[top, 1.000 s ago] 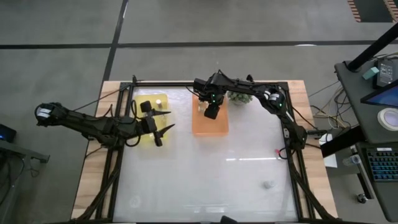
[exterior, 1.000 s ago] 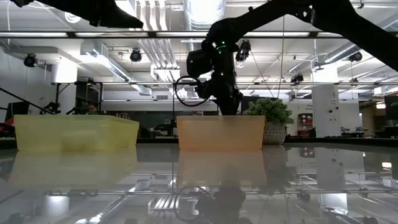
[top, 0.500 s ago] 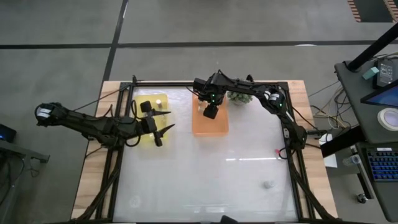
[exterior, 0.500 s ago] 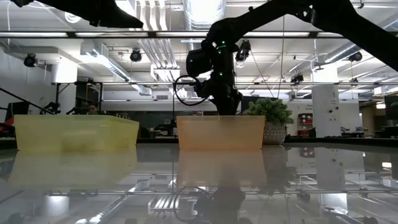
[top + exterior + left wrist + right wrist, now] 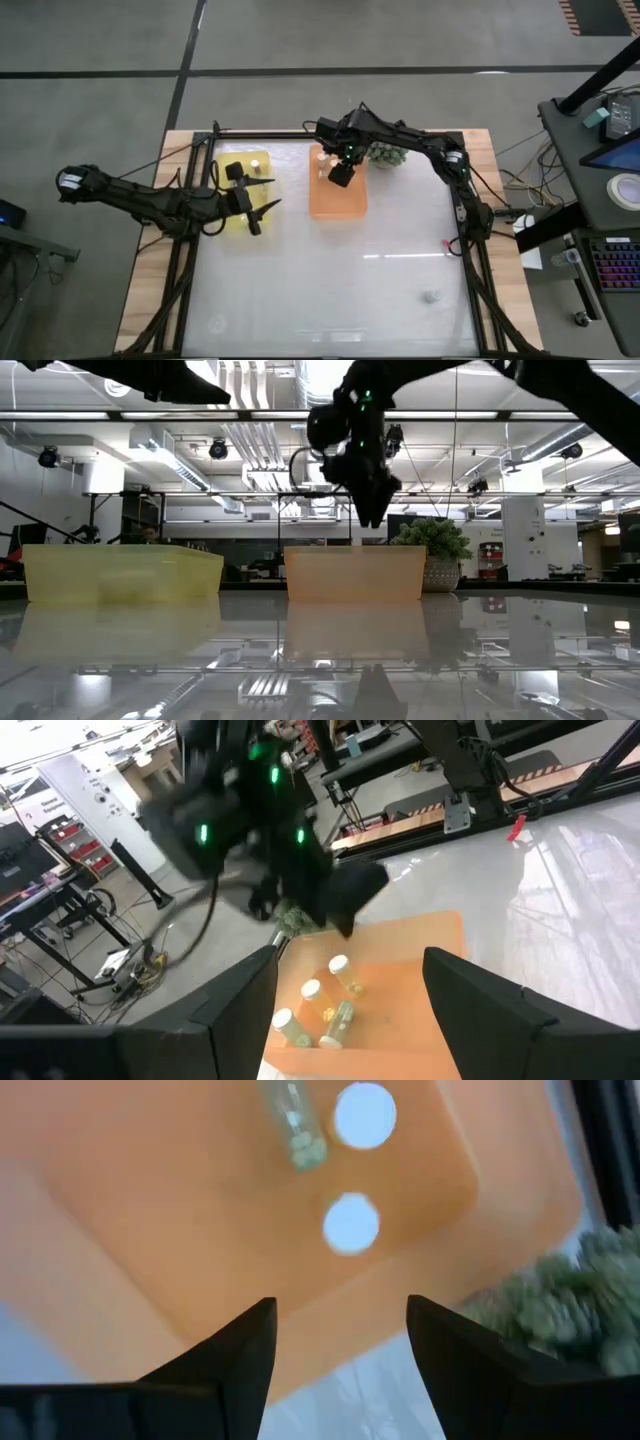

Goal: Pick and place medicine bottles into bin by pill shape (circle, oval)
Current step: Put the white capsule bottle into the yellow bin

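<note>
My right gripper [image 5: 340, 179] hangs open and empty above the orange bin [image 5: 338, 200]; it also shows in the low view [image 5: 372, 515] and in its own wrist view [image 5: 340, 1305]. Several small medicine bottles with white caps stand and lie in the bin's far part [image 5: 320, 1005]; two caps [image 5: 351, 1223] and a lying bottle [image 5: 295, 1130] show below my right gripper. My left gripper [image 5: 262, 215] waits open over the yellow bin [image 5: 240, 185], which holds more than one bottle [image 5: 256, 162].
A spiky green plant [image 5: 385, 155] in a pot stands just right of the orange bin, close to my right arm. A small red item [image 5: 447, 243] lies at the table's right edge. The glossy white table top [image 5: 330, 280] stretches toward the near edge.
My right gripper has gone up out of the orange bin and now hangs clear above its rim. The bottles in the bin stay where they were. My left arm has kept still.
</note>
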{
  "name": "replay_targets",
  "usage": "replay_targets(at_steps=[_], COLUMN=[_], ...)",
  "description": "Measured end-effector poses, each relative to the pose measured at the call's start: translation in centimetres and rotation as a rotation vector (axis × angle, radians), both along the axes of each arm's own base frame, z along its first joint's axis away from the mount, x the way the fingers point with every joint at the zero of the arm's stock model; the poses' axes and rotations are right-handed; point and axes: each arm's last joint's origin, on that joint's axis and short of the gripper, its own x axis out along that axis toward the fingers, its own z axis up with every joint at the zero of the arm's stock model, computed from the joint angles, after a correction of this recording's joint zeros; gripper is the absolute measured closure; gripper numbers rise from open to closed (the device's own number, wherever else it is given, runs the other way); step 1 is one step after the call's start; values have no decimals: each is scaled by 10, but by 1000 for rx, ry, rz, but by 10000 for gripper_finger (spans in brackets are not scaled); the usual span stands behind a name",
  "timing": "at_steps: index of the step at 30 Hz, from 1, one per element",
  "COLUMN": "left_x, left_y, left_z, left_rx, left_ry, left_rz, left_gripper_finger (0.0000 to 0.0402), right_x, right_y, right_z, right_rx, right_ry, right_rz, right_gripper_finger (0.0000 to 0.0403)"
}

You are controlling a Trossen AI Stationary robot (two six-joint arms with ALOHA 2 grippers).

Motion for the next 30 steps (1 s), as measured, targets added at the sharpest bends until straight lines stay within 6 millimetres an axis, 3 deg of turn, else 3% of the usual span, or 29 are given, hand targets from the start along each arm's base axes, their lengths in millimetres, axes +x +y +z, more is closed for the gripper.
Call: replay_targets(at_steps=[5,12,20,30], left_x=[0,1,2,2], left_y=[0,0,-1,-1], left_z=[1,2,1,1], left_rx=[-6,-12,-15,-16], left_ry=[-21,-27,-31,-37], left_rz=[-1,-2,-3,-4], left_gripper_finger=[166,166,166,166], right_x=[-7,-14,-42,-99], right_y=[35,116,199,270], right_z=[33,61,65,49], right_rx=[-16,-3,52,83], right_ry=[-66,-143,-130,-45], right_rz=[-18,25,-64,-316], right_gripper_finger=[188,188,188,188])
